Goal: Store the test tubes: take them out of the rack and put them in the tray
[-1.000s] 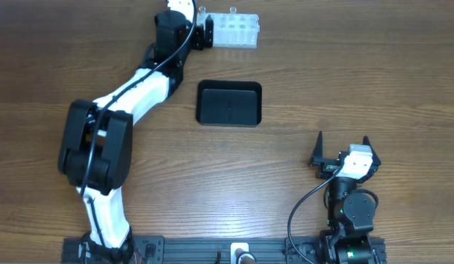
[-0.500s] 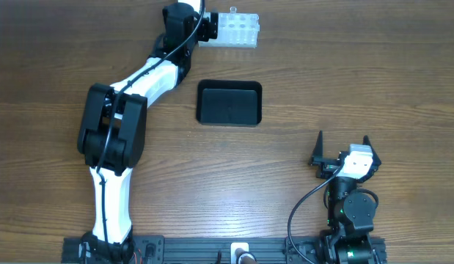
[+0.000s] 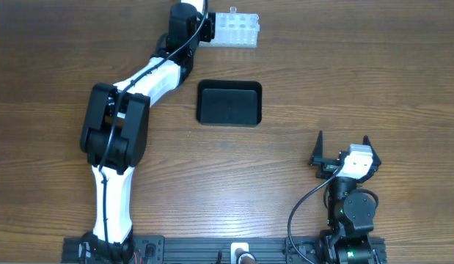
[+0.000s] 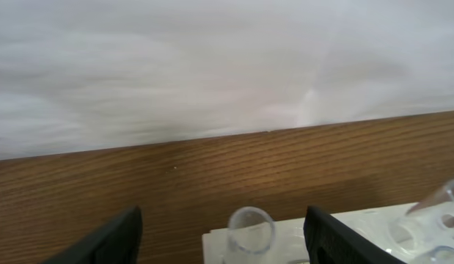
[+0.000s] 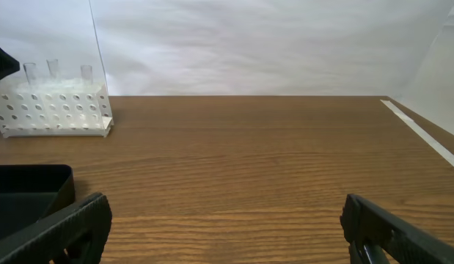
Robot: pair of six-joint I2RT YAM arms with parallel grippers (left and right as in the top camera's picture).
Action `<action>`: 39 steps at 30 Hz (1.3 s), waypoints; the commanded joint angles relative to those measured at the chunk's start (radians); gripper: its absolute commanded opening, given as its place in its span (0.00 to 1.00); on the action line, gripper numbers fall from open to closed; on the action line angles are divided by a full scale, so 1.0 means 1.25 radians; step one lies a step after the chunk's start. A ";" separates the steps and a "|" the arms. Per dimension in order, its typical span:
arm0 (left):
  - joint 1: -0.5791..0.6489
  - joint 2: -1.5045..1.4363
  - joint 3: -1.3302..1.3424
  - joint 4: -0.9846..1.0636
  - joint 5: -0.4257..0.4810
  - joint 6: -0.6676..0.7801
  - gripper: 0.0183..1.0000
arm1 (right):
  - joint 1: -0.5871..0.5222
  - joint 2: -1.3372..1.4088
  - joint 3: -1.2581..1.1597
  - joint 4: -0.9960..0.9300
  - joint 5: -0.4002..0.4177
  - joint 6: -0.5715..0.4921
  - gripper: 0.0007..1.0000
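Hovering outstretched at the rack, the left gripper stands released, straddling one test tube.

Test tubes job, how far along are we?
Nothing is stored yet: the tray is empty. In hand: the left jaws stand open either side of one tube at the end of the rack. To do: every tube out and into the tray. The right jaws sit open, far off.

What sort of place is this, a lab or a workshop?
Probably a robot test bench rather than a real lab: left arm and right arm at a wooden table, with a tube rack and tray.
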 commanded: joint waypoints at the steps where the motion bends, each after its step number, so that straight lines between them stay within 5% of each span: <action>1: -0.006 0.020 0.020 0.002 -0.009 0.006 0.65 | -0.007 -0.006 -0.005 -0.002 -0.006 -0.004 0.99; 21: -0.012 0.024 0.020 0.012 -0.009 0.006 0.37 | -0.007 -0.006 -0.005 -0.002 -0.006 -0.004 0.99; 39: -0.017 0.027 0.020 0.018 -0.009 0.006 0.23 | -0.007 -0.006 -0.005 -0.002 -0.006 -0.004 0.99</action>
